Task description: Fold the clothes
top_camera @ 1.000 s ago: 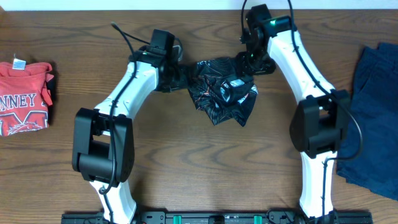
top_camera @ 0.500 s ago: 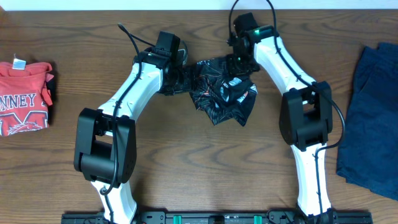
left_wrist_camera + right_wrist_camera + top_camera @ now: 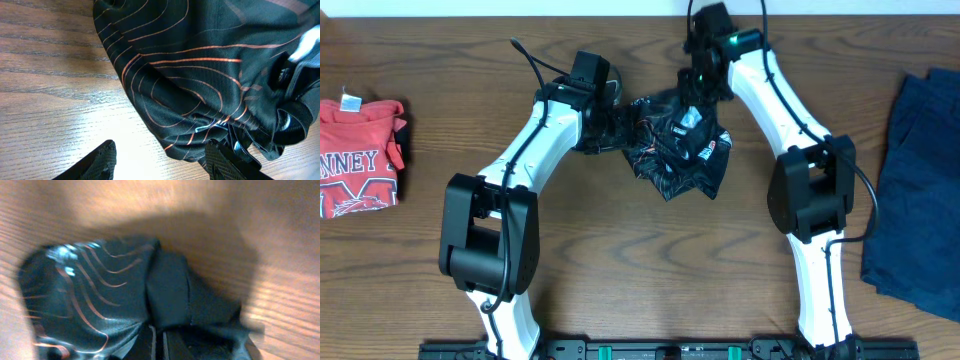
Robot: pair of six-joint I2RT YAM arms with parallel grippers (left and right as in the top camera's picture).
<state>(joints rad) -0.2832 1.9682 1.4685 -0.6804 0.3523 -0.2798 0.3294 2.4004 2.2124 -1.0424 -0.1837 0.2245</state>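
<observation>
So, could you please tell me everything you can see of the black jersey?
The black jersey lies crumpled in a bunch on the wooden table between both arms. Its smooth, slightly glossy fabric carries thin orange wavy lines and small logos. The right gripper is shut on a fold at its upper edge; the left gripper stands open at its left edge.
</observation>
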